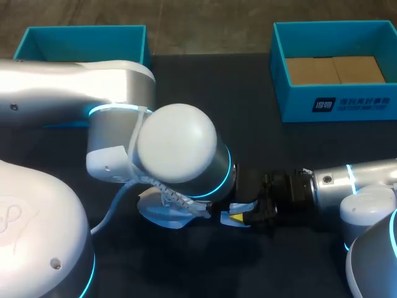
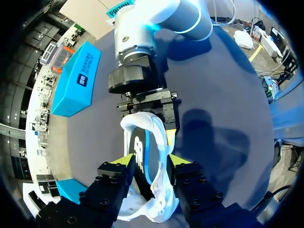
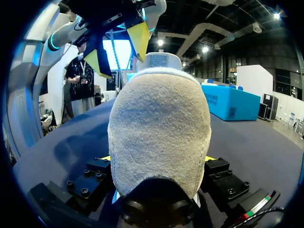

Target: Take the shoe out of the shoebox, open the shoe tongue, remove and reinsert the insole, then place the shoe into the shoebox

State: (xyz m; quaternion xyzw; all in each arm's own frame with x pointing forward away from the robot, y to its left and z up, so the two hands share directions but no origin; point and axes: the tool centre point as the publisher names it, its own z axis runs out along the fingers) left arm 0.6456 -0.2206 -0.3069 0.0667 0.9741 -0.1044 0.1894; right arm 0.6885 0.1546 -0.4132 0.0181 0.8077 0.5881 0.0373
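Your left gripper (image 2: 150,160) is part open above the white shoe (image 2: 160,142), while your right gripper (image 3: 157,159), facing it, grips one end of the shoe. The shoe is held by the right gripper alone at mid-tabletop (image 1: 248,136), toward the near edge. The blue shoebox (image 1: 338,102) stands at the far right corner and a second blue box (image 1: 87,43) at the far left.

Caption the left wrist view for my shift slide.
Left gripper is part open above the white shoe while right gripper clamps it at one end; a blue shoebox sits on the table beside them.
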